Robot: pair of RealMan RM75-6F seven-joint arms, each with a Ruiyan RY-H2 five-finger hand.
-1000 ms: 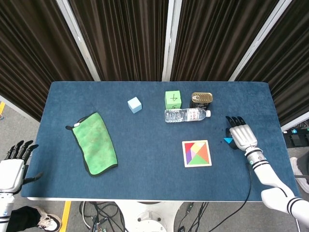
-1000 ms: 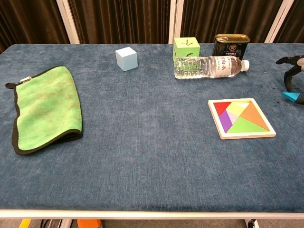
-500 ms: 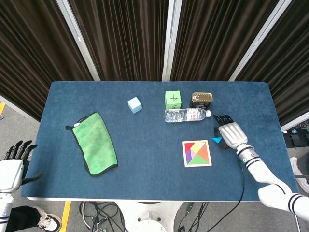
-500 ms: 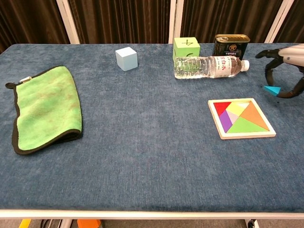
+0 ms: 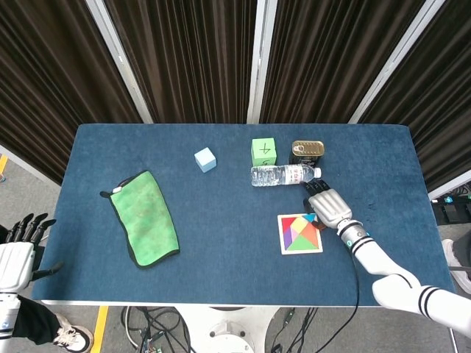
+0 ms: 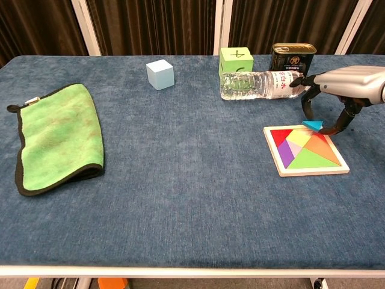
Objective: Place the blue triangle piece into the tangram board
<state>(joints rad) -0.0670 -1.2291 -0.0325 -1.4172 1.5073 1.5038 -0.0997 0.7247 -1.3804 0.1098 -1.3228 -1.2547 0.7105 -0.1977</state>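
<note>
Off the table's near left corner, beside its left edge in the head view, the left hand [image 5: 16, 259] hangs idle with its fingers spread and nothing in it. On the table [image 6: 180, 180], going rightward, a green cloth [image 6: 57, 137] lies toward the left edge, a pale blue cube [image 6: 160, 74] and a green cube [image 6: 236, 61] stand toward the far edge, a dark tin [image 6: 292, 57] sits beyond them, and a water bottle [image 6: 264, 85] lies on its side just in front of the green cube and tin. Right of centre rests the tangram board [image 6: 305, 150], and over its far right corner the right hand [image 6: 343, 87] pinches the blue triangle [image 6: 312, 125] between fingertips, the other fingers stretched forward toward the bottle's cap; the piece looks to be at or just above the board's open slot, though whether it touches the board I cannot tell. The triangle is likely light, rigid and thin, with smooth faces that could slip, so a gentle pinch on two opposite edges suits it better than any hard squeeze. Its corners probably must line up with the gap before release, and the small size leaves little room for the fingers beside the neighbouring pieces.
</note>
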